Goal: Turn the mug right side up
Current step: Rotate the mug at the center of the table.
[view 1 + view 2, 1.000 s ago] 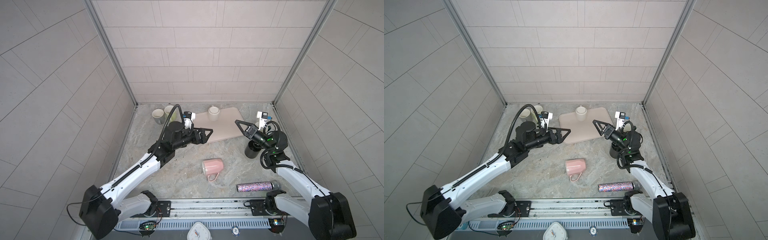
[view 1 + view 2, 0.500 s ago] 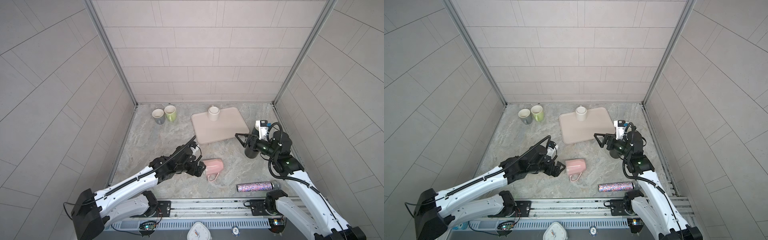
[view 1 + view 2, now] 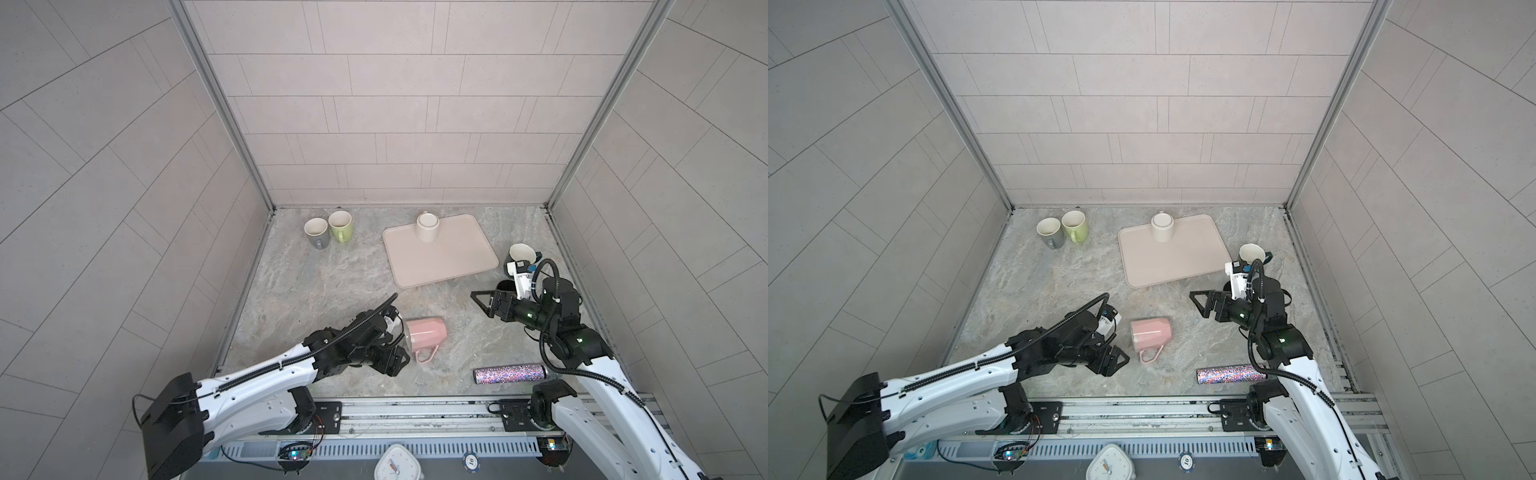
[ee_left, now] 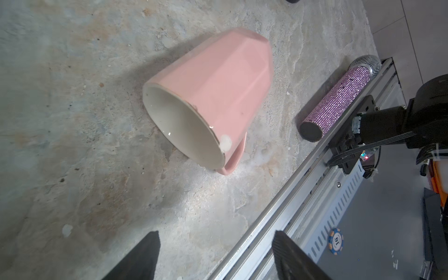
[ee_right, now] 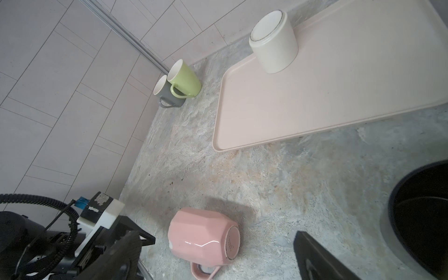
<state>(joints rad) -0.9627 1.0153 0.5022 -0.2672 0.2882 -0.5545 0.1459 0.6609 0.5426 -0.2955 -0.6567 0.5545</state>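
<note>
Glazed mug lies mouth toward nine o'clock: rigid, likely slick, breakable; pinch its rim wall. Left gripper spread, empty.

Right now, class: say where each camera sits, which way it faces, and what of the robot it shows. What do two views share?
Top views: above the front rail, facing down toward the back wall; left arm, right arm, left pincer and right pincer show.
Left wrist: on the left arm, facing the mouth of the pink mug; its own fingertips show.
Right wrist: on the right arm, facing the pink mug base and the tray; own fingertips and left arm show.
Shared: both wrist views see the pink mug from opposite ends.
</note>
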